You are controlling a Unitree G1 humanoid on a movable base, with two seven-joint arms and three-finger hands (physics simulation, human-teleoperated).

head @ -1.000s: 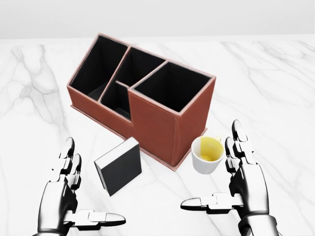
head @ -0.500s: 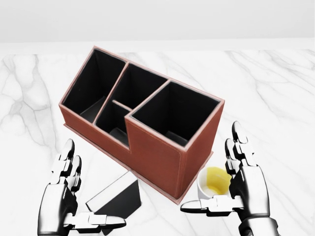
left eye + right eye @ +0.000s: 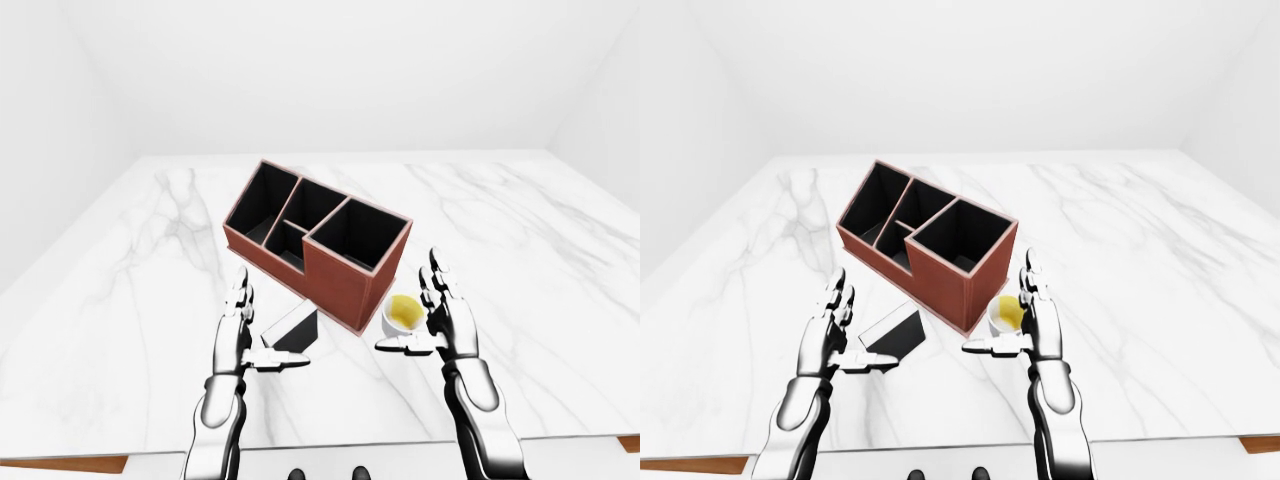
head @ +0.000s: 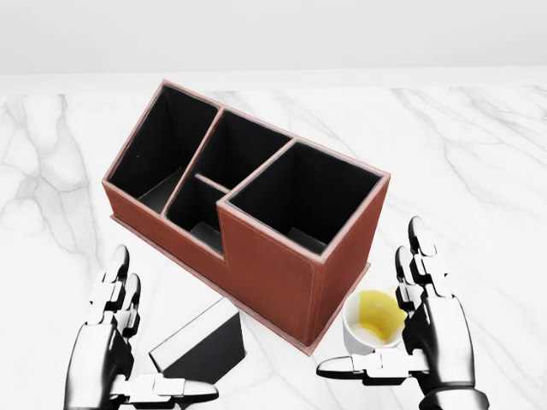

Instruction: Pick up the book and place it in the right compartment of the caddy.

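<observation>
Brown leather-look caddy (image 4: pixel 256 231), black compartments showing nothing inside; white cup (image 4: pixel 369 323) with yellow contents beside its lower-right corner. Black book (image 4: pixel 201 350) stands below its left. My robot hands (image 4: pixel 115 342) (image 4: pixel 432 329) hover spread.

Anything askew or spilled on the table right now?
Nothing spilled or damaged. The caddy sits diagonal to the table edge, the book stands on edge beside it, and the cup stands upright. Both hands are open, holding nothing.
</observation>
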